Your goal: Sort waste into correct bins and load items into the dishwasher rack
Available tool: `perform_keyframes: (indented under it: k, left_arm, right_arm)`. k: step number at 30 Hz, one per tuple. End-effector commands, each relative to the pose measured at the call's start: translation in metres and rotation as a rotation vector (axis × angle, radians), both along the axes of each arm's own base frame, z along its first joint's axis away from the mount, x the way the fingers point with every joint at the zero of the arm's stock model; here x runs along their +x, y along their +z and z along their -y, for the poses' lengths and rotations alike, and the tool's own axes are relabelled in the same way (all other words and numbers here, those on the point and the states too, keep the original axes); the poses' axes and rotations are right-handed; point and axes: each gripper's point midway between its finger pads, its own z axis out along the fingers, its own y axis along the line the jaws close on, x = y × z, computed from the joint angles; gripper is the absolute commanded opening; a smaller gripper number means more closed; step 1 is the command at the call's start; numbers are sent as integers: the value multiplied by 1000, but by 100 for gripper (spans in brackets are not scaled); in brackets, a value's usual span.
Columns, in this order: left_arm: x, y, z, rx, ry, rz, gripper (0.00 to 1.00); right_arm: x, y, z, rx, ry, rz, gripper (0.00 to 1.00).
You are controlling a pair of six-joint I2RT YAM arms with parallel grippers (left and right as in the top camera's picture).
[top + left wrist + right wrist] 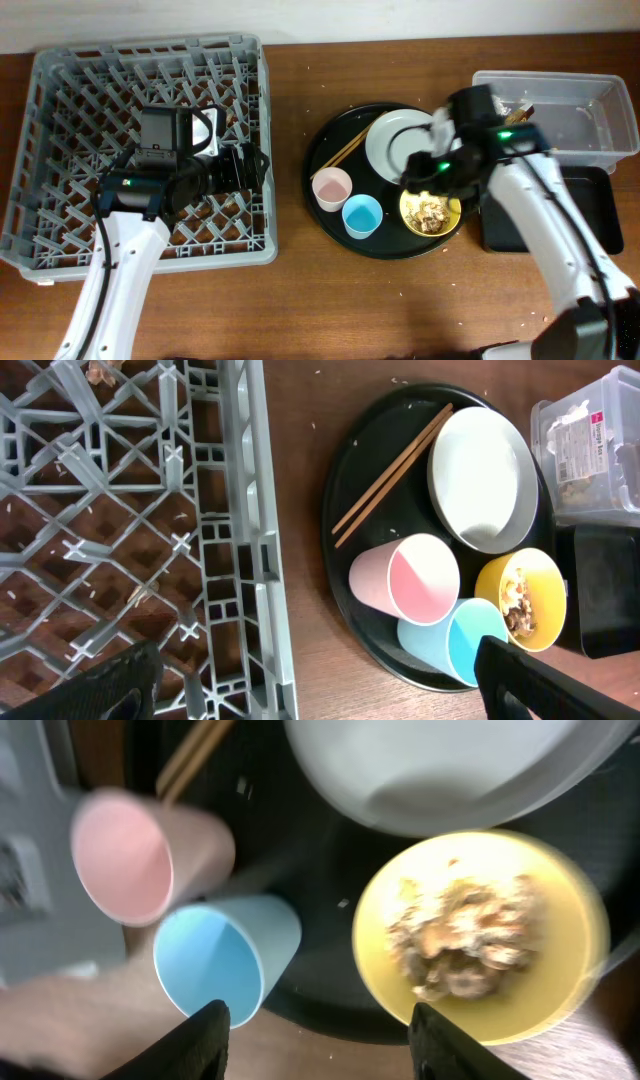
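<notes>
The grey dishwasher rack (60,100) stands at the left, with crumbs on its floor. My left gripper (255,165) hangs open and empty over its right wall (240,510). On the round black tray (318,150) lie the wooden chopsticks (350,147), the empty white plate (395,140), the pink cup (331,187), the light-blue cup (361,215) and the yellow bowl (430,212) holding beige-brown food scraps (465,935). My right gripper (320,1040) is half open, closing and empty, just above the tray between the blue cup (215,960) and the bowl (560,990).
The clear tub (590,110) stands at the back right with white and brown bits at its left end (585,445). The shallow black rectangular tray (595,215) lies in front of it, partly under my right arm. Crumbs dot the wooden table.
</notes>
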Motion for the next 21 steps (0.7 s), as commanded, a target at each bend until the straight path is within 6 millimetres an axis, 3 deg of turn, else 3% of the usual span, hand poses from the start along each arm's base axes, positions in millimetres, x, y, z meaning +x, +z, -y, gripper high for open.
perform_keyframes:
  k: [1,2,3,5,7,8,10,12,13,14,16,18,21]
  left_arm:
    - [-5,2,2,-8,-6,-20,99]
    - [-7,1,1,-6,-6,-30,97]
    - [-8,0,1,-6,-6,-36,95]
    - [-7,5,8,-42,-30,-25,95]
    - [-4,22,22,-126,-83,15,99]
    - [-3,32,29,-191,-117,32,99]
    - [-4,48,35,-313,-173,57,99]
    - [-11,71,42,-465,-256,79,99]
    - [-15,77,44,-512,-283,78,99]
    - [-21,87,48,-579,-330,80,99]
    - [-36,116,63,-714,-482,134,99]
    - [-50,139,69,-809,-613,182,99]
    - [-61,150,71,-869,-683,186,99]
  right_arm:
    - [-9,-31,-34,-68,157,14,55]
    - [-9,-44,-42,-82,176,16,54]
    - [-9,-63,-53,-79,195,9,44]
    - [-16,-86,-63,-93,222,-47,36]
    - [-18,-91,-63,-97,223,-66,7]
    - [-15,-80,-62,-88,209,-50,4]
    - [-14,-41,-57,-52,190,-33,4]
    - [-24,39,-59,108,286,48,4]
    - [-25,66,-56,160,287,87,4]
    - [-25,115,-58,300,319,197,4]
    - [-26,170,-86,550,476,382,4]
    - [-21,197,-114,691,614,504,4]
    - [-14,197,-148,747,702,536,4]
